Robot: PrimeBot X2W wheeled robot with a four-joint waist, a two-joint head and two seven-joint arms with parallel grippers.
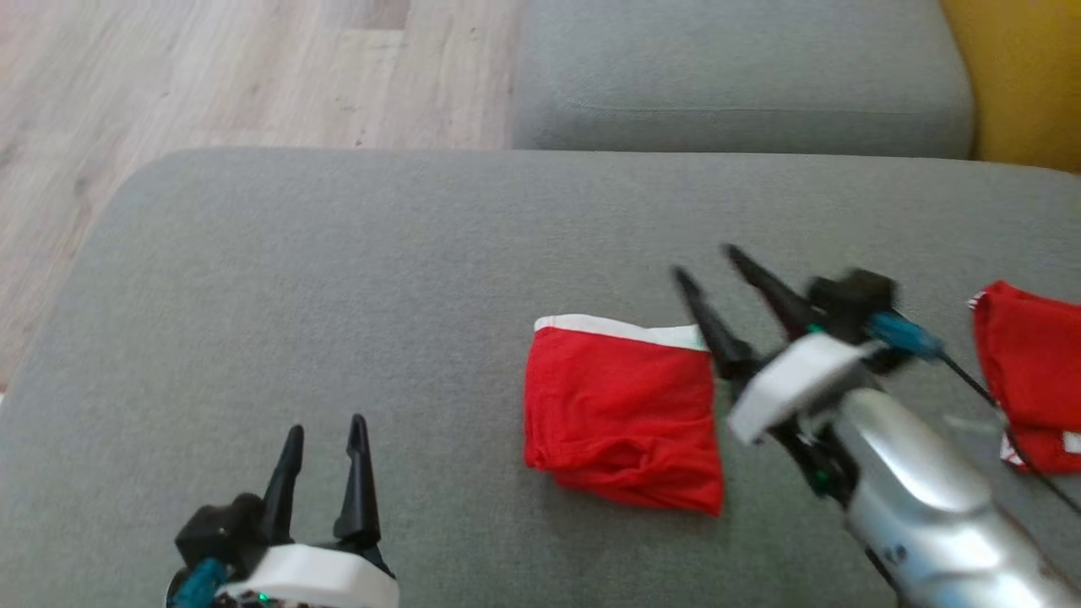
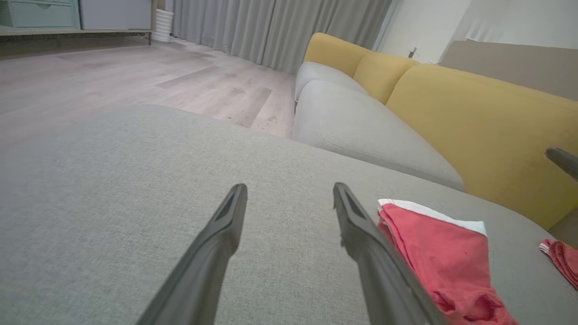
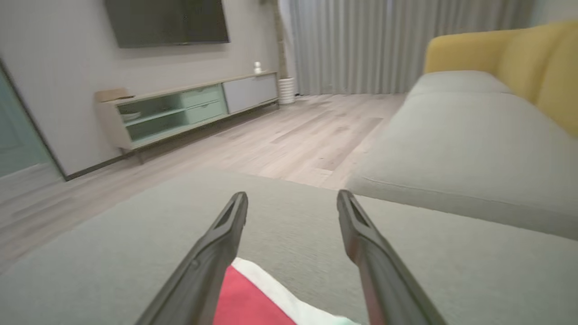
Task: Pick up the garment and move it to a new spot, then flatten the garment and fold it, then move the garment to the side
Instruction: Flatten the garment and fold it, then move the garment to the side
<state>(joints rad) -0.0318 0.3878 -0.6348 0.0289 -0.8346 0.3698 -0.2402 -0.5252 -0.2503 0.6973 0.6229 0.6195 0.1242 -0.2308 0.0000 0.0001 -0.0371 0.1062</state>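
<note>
The garment (image 1: 623, 414) is red with a white band along its far edge, lying folded into a rough square on the grey cushion (image 1: 338, 279). It also appears at the lower right of the left wrist view as the garment (image 2: 445, 266), and at the bottom of the right wrist view as the garment (image 3: 253, 307). My right gripper (image 1: 705, 262) stands open just beyond the garment's right far corner, lifted off it, with nothing between its fingers. My left gripper (image 1: 327, 426) is open near the cushion's front left, well apart from the cloth.
A second red cloth (image 1: 1030, 371) lies at the cushion's right edge. Another grey seat cushion (image 1: 743, 76) lies beyond, with a yellow backrest (image 1: 1026, 76) at the right. Wooden floor (image 1: 211, 76) lies to the left and far side.
</note>
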